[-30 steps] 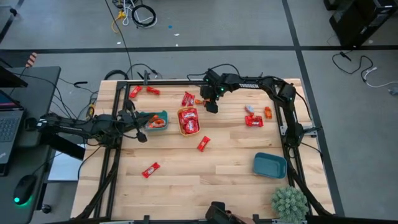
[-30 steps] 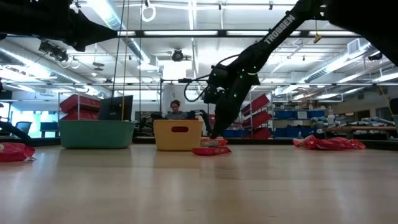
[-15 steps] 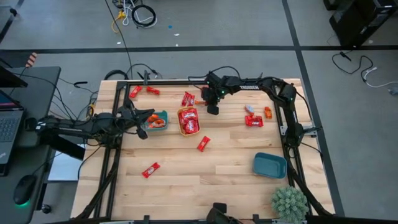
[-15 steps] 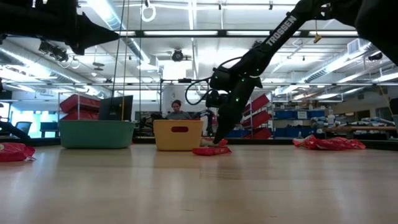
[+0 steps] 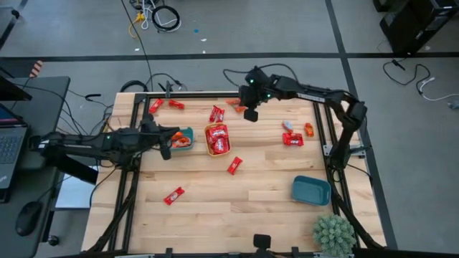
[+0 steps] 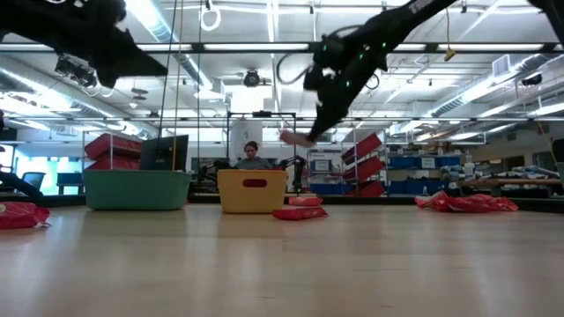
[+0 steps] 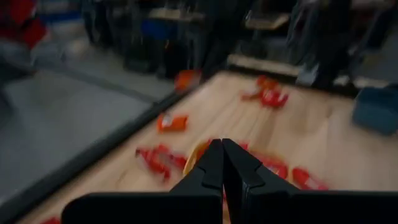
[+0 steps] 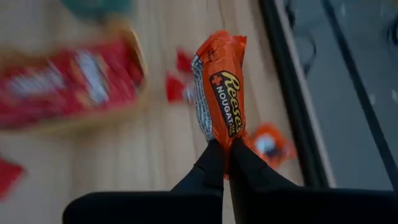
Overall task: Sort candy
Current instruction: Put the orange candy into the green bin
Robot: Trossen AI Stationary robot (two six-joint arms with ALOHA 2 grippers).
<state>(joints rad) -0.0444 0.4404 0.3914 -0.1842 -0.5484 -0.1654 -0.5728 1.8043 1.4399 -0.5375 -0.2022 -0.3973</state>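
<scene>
The right hand [image 5: 250, 115] is up in the air over the far side of the table [image 5: 251, 204], and it is pinching one orange candy [image 8: 219, 87] by its end, so the candy sticks straight out past the two dark fingers [image 8: 208, 168]. It looks lifted so it can be carried to a bowl without bumping the other candy. On the wrapper you can read "Reese's" in yellow and "Nougat" in white, with a small red and white plus mark next to it. In the low view the same candy [image 6: 295, 137] hangs high above the wood. The left hand [image 5: 164, 152] is pressed together with nothing in it, and it waits just beside the teal bowl [image 5: 188, 131], which has a bit of orange and red candy inside. The yellow bowl [image 5: 229, 148] in the middle is full of red candy [image 5: 216, 137], so red ones seem to go there, and I think orange ones go in the teal bowl. The blue bowl [image 5: 310, 190] sits alone near the right front corner. More candy lies loose on the table: two red ones by the far left corner [image 5: 155, 105], two by the yellow bowl [image 5: 216, 113], a few on the right side [image 5: 292, 139], one in the middle [image 5: 234, 165] and one near the left front [image 5: 173, 195]. Their writing is too small to read. A small green plant [image 5: 333, 233] stands at the front right corner
</scene>
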